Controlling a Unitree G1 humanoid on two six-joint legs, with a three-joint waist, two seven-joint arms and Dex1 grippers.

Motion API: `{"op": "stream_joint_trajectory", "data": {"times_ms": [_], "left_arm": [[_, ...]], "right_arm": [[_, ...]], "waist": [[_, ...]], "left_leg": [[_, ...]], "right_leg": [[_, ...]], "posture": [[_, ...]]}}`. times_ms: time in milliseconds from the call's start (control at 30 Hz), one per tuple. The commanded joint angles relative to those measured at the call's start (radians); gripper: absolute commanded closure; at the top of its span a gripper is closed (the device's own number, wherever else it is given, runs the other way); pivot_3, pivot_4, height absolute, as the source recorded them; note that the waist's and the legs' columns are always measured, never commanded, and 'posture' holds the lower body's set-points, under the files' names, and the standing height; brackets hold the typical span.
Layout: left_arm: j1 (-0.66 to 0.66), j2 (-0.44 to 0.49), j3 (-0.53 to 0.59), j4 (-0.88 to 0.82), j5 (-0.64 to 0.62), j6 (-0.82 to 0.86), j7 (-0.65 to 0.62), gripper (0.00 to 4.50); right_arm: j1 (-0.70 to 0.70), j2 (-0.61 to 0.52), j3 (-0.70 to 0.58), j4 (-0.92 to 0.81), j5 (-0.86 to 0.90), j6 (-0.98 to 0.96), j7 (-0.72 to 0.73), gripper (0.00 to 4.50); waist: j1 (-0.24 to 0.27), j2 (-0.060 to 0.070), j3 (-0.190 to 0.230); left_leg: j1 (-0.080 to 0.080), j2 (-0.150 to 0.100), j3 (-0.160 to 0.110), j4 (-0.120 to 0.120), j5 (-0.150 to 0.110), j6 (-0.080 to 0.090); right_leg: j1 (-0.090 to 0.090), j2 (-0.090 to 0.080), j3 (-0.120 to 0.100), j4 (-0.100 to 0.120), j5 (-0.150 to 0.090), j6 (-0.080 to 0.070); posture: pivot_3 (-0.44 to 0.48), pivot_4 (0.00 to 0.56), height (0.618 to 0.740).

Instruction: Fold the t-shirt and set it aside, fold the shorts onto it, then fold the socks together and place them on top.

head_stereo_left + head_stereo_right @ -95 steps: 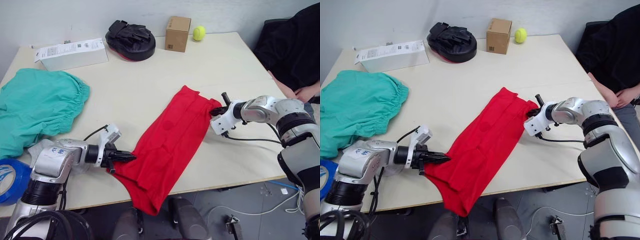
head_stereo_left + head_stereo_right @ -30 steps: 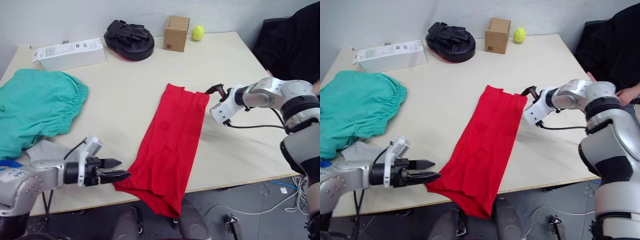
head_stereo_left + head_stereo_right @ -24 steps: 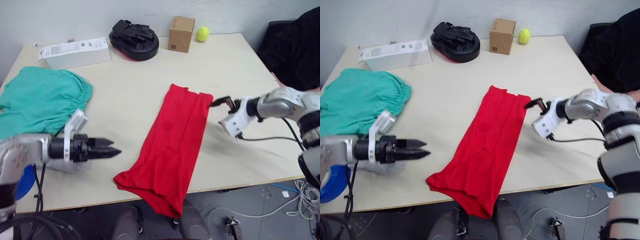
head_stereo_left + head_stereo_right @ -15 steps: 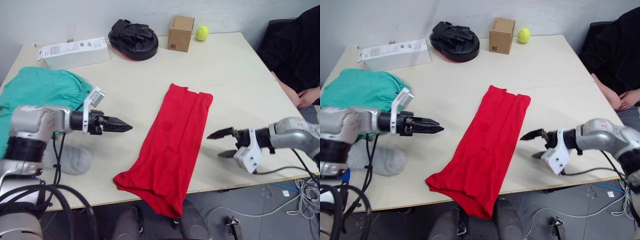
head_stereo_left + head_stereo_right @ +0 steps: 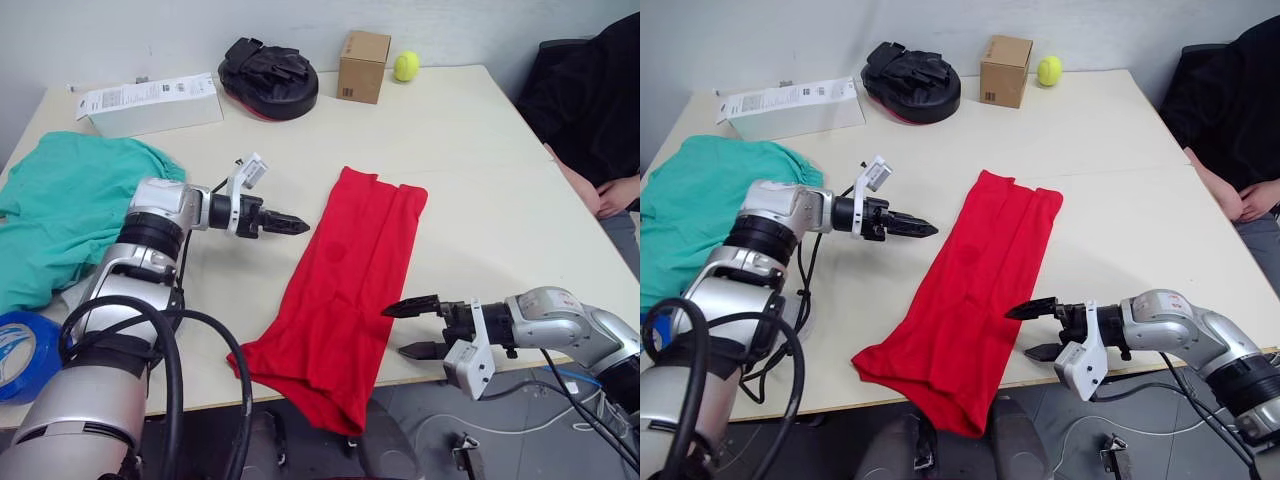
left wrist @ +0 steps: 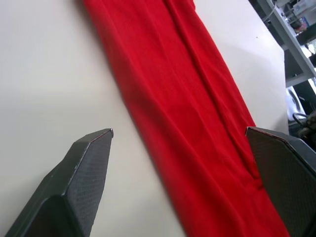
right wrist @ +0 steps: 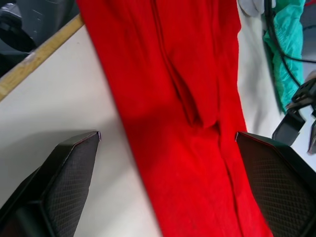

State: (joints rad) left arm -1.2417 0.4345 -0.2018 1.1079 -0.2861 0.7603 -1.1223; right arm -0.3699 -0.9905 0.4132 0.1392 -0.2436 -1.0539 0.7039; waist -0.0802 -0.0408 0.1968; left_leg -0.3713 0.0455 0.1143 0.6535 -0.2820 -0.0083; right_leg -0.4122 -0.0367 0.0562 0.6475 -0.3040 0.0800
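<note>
Black two-fingered left tool (image 5: 297, 226): fingers parted in the left wrist view, holding nothing, poised above the bare counter just left of the shirt's upper half.

Black two-fingered right tool (image 5: 1032, 331): fingers spread wide, empty, at the shirt's right edge near its lower half. Whether its fingertips (image 5: 395, 310) touch the cloth cannot be told.

Bright red cotton t-shirt (image 5: 345, 292): folded lengthwise into a long narrow strip, lying diagonally at mid-counter. Far end flat on the pale beige counter (image 5: 480, 170); near end bunched and drooping over the front edge, its lowest part hidden below. Lengthwise creases run down the strip. Collar and sleeves tucked out of sight; a faint dark mark shows mid-strip, too small to read.

Teal-green thin-fabric shorts (image 5: 60, 210): crumpled heap at the counter's left side, well apart from the shirt, partly covered by the left arm and cut off at the frame's left edge.

Light grey knit sock (image 5: 75, 292): a small patch peeks out beside the left arm; most is hidden, and the number of socks cannot be told.

Blue tape roll (image 5: 22, 355): near left corner, partly cut off.

Far edge of counter: white printed carton (image 5: 150, 103), black padded mitt (image 5: 266, 78), small brown cardboard box (image 5: 362, 65), yellow-green tennis ball (image 5: 405, 66).

Person in dark clothing (image 5: 590, 95): seated at the right, cut off by the frame.
</note>
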Motion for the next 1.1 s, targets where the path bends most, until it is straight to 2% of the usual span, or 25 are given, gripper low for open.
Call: {"op": "stream_joint_trajectory", "data": {"times_ms": [33, 300, 500, 633, 700, 867, 1100], "left_arm": [[-0.055, -0.043, 0.045, 0.072, 0.041, -0.067, 0.034, 0.00], [-0.098, -0.137, 0.123, 0.175, 0.093, -0.107, 0.105, 0.00], [-0.108, -0.183, 0.156, 0.197, 0.132, -0.124, 0.128, 0.00], [-0.106, -0.189, 0.174, 0.203, 0.157, -0.127, 0.139, 0.00], [-0.101, -0.185, 0.171, 0.204, 0.174, -0.129, 0.135, 0.00], [-0.112, -0.149, 0.220, 0.209, 0.174, -0.103, 0.145, 0.00], [-0.094, -0.159, 0.204, 0.208, 0.219, -0.096, 0.119, 0.00]], "right_arm": [[0.011, 0.034, -0.023, -0.015, -0.063, -0.011, -0.013, 0.05], [-0.016, 0.108, -0.030, -0.012, -0.143, -0.004, -0.031, 0.05], [-0.014, 0.109, -0.033, -0.023, -0.170, -0.004, -0.034, 0.05], [-0.005, 0.102, -0.036, -0.034, -0.176, -0.001, -0.037, 0.05], [-0.004, 0.101, -0.038, -0.034, -0.180, -0.001, -0.039, 0.42], [-0.011, 0.094, -0.043, -0.023, -0.183, -0.005, -0.044, 0.42], [-0.012, 0.084, -0.047, -0.023, -0.187, -0.008, -0.049, 0.42]], "waist": [[-0.001, -0.002, 0.001], [-0.003, -0.006, 0.001], [-0.002, -0.006, 0.001], [-0.002, -0.006, 0.001], [-0.002, -0.006, 0.001], [-0.003, -0.006, 0.001], [0.002, -0.007, 0.001]], "left_leg": [[0.000, 0.000, 0.000, 0.000, 0.000, 0.000], [0.001, 0.001, 0.001, 0.000, 0.000, -0.001], [0.002, 0.001, 0.002, 0.000, 0.000, -0.001], [0.002, 0.001, 0.003, 0.000, 0.000, -0.001], [0.002, 0.002, 0.003, 0.000, -0.001, -0.002], [0.003, 0.002, 0.003, 0.000, -0.001, -0.002], [0.002, 0.001, 0.003, 0.000, -0.001, -0.001]], "right_leg": [[0.000, 0.000, 0.000, 0.000, 0.000, 0.000], [0.000, 0.002, -0.001, 0.000, 0.000, 0.001], [0.000, 0.006, -0.001, 0.001, 0.001, 0.001], [0.000, 0.006, -0.001, 0.001, 0.001, 0.001], [0.000, 0.006, -0.001, 0.001, 0.001, 0.001], [0.000, 0.006, -0.001, 0.001, 0.001, 0.001], [0.000, 0.006, -0.001, 0.001, 0.001, 0.002]], "posture": [[0.000, 0.150, 0.740], [0.000, 0.150, 0.740], [0.000, 0.150, 0.740], [0.000, 0.150, 0.740], [0.000, 0.150, 0.740], [0.000, 0.150, 0.740], [0.000, 0.150, 0.740]]}}
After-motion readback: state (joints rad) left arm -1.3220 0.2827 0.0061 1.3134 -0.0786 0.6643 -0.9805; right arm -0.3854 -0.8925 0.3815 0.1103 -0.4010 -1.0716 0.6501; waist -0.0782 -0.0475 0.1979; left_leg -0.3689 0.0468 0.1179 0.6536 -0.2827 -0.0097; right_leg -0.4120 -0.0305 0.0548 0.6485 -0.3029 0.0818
